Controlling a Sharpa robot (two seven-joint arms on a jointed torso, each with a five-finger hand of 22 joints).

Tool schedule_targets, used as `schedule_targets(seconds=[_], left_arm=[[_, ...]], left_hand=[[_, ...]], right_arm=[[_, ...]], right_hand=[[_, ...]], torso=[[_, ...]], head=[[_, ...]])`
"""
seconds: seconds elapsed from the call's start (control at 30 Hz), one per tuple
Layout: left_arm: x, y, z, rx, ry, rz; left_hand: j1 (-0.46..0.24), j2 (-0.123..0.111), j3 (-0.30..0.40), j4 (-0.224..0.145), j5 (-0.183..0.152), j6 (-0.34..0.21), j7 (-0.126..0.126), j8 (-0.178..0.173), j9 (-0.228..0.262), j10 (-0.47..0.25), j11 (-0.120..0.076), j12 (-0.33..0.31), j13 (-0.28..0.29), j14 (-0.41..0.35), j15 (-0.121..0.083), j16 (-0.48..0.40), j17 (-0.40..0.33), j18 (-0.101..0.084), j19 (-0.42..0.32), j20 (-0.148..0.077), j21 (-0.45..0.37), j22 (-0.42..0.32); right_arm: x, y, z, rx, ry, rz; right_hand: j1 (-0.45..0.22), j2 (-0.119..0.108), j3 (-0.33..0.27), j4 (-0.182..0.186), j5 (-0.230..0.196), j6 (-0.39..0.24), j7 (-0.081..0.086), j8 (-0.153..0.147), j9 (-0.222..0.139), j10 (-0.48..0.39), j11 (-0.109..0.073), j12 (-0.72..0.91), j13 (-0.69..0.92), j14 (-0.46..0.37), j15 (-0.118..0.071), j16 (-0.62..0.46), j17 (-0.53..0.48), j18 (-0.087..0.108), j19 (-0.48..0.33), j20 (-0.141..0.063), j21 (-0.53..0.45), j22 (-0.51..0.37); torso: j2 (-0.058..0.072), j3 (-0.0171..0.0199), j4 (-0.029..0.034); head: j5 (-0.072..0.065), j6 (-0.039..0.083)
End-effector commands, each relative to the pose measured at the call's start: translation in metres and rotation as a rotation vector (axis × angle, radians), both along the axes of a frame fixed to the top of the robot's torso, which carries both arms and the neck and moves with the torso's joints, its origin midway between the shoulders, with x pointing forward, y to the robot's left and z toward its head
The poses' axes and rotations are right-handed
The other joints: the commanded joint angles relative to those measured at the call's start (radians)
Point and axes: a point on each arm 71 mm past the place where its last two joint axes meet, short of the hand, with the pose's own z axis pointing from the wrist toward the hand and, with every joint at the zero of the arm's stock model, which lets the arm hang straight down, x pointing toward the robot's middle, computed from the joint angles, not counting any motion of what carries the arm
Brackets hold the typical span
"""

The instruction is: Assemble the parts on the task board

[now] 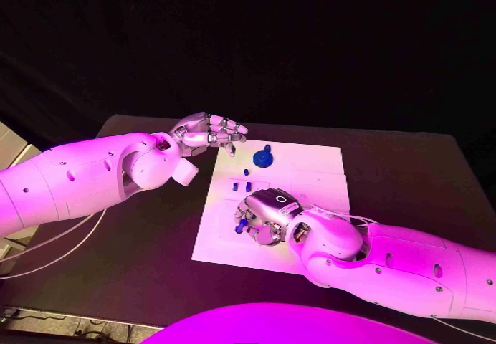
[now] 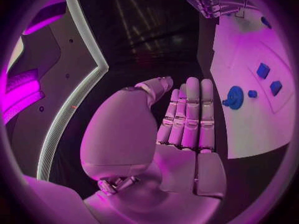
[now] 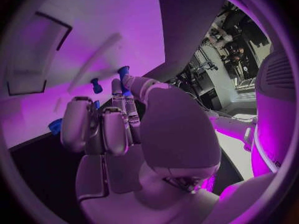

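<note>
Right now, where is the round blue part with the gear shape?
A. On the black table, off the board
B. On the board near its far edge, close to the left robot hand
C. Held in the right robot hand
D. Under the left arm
B: the gear lies on the board near its far edge, just beside the left robot hand, which holds nothing.

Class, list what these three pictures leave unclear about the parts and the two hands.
- Head view: the right hand covers part of the task board; whatever lies beneath is hidden.
- Right wrist view: whether its fingers hold the blue part is unclear.
- Head view: the small blue pieces are too small to identify.
</note>
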Motion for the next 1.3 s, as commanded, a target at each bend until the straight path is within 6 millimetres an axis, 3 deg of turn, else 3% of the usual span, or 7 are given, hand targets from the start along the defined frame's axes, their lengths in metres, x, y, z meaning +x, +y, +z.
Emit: schedule_targets(seconds=[0.03, 0.2, 0.67, 0.83, 1.03, 1.17, 1.3], left_arm=[[-0.001, -0.002, 0.001, -0.013, 0.0, -0.018], [-0.001, -0.002, 0.001, -0.012, 0.001, -0.017], [-0.001, -0.002, 0.001, -0.01, 0.005, -0.02], [-0.001, -0.002, 0.001, -0.01, 0.005, -0.021], [-0.001, -0.001, 0.001, -0.01, 0.006, -0.019], [-0.001, 0.0, 0.001, -0.009, 0.005, -0.018], [-0.001, 0.0, 0.001, -0.009, 0.006, -0.018]], left_hand=[[-0.002, 0.001, -0.005, -0.004, 0.001, -0.008, -0.002, 0.002, 0.0, -0.008, -0.002, 0.003, 0.001, -0.005, 0.0, -0.005, -0.001, 0.014, -0.001, 0.002, -0.003, -0.001], [-0.002, 0.001, -0.005, -0.004, 0.001, -0.008, -0.002, 0.002, 0.0, -0.008, -0.002, 0.003, 0.001, -0.005, 0.0, -0.005, -0.001, 0.014, -0.001, 0.002, -0.003, -0.001], [-0.003, 0.002, -0.005, -0.003, 0.001, -0.008, -0.002, 0.002, 0.0, -0.009, -0.002, 0.004, 0.001, -0.005, 0.001, -0.005, -0.001, 0.013, -0.001, 0.002, -0.004, -0.002], [-0.003, 0.002, -0.006, -0.003, 0.001, -0.009, -0.002, 0.002, 0.0, -0.01, -0.002, 0.004, 0.001, -0.006, 0.001, -0.006, -0.001, 0.013, -0.001, 0.003, -0.005, -0.002], [-0.003, 0.002, -0.006, -0.003, 0.001, -0.009, -0.002, 0.002, 0.0, -0.01, -0.002, 0.004, 0.001, -0.006, 0.001, -0.006, -0.001, 0.013, -0.001, 0.003, -0.005, -0.002], [-0.003, 0.002, -0.006, -0.003, 0.001, -0.009, -0.002, 0.002, 0.0, -0.01, -0.002, 0.004, 0.001, -0.006, 0.001, -0.006, -0.001, 0.013, -0.001, 0.003, -0.005, -0.002], [-0.003, 0.002, -0.006, -0.003, 0.001, -0.009, -0.002, 0.002, 0.0, -0.01, -0.002, 0.004, 0.001, -0.006, 0.001, -0.006, -0.001, 0.013, -0.001, 0.003, -0.005, -0.002]], right_arm=[[-0.002, 0.001, -0.006, -0.03, 0.019, 0.035], [-0.003, 0.005, -0.006, -0.012, 0.027, 0.052], [-0.002, 0.003, -0.005, 0.017, 0.018, 0.041], [-0.001, 0.0, -0.002, 0.051, 0.003, 0.031], [-0.002, -0.009, 0.003, 0.114, -0.017, 0.025], [-0.003, -0.019, 0.009, 0.141, -0.022, 0.02], [0.001, -0.039, 0.022, 0.167, -0.015, -0.007]], right_hand=[[-0.044, -0.02, -0.027, 0.003, 0.021, -0.031, 0.008, -0.017, 0.039, 0.009, -0.023, -0.014, -0.002, 0.022, 0.008, -0.006, -0.001, -0.013, 0.001, 0.001, -0.011, 0.117], [-0.089, -0.054, -0.063, 0.015, 0.036, -0.061, 0.014, -0.041, 0.031, -0.024, -0.011, -0.034, -0.007, 0.02, 0.017, -0.007, -0.007, -0.006, -0.011, 0.011, -0.056, 0.102], [-0.083, -0.07, -0.081, 0.001, 0.048, -0.094, 0.024, -0.073, 0.02, -0.102, 0.007, -0.063, -0.026, 0.013, 0.031, -0.015, -0.025, 0.007, -0.033, 0.024, -0.138, 0.072], [-0.077, -0.071, -0.112, -0.008, 0.049, -0.114, 0.029, -0.093, 0.012, -0.171, 0.016, -0.069, -0.044, -0.005, 0.039, -0.042, -0.079, 0.023, -0.06, 0.032, -0.238, 0.033], [-0.032, -0.046, -0.276, -0.01, 0.057, -0.122, 0.029, -0.116, 0.001, -0.253, 0.024, -0.033, -0.05, -0.014, 0.046, -0.054, -0.106, 0.031, -0.068, 0.039, -0.298, 0.005], [0.028, -0.014, -0.426, 0.028, 0.06, -0.128, 0.024, -0.138, -0.013, -0.291, 0.026, 0.019, -0.049, -0.016, 0.048, -0.055, -0.115, 0.033, -0.065, 0.041, -0.319, -0.004], [0.059, -0.005, -0.47, 0.051, 0.065, -0.134, 0.025, -0.148, -0.018, -0.292, 0.024, 0.046, -0.048, -0.016, 0.046, -0.054, -0.115, 0.033, -0.063, 0.04, -0.321, -0.005]], torso=[[-0.001, 0.0004, 0.0006], [-0.002, 0.0006, 0.0001], [-0.001, 0.0011, -0.0006], [0.0, 0.0016, -0.0001], [0.0, 0.0017, 0.0007], [-0.002, 0.0004, -0.0007], [-0.001, 0.0004, -0.0031]], head=[[0.002, -0.001], [0.001, 0.0], [0.001, 0.005], [-0.001, 0.008], [-0.004, 0.011], [-0.007, 0.013], [-0.015, 0.019]])
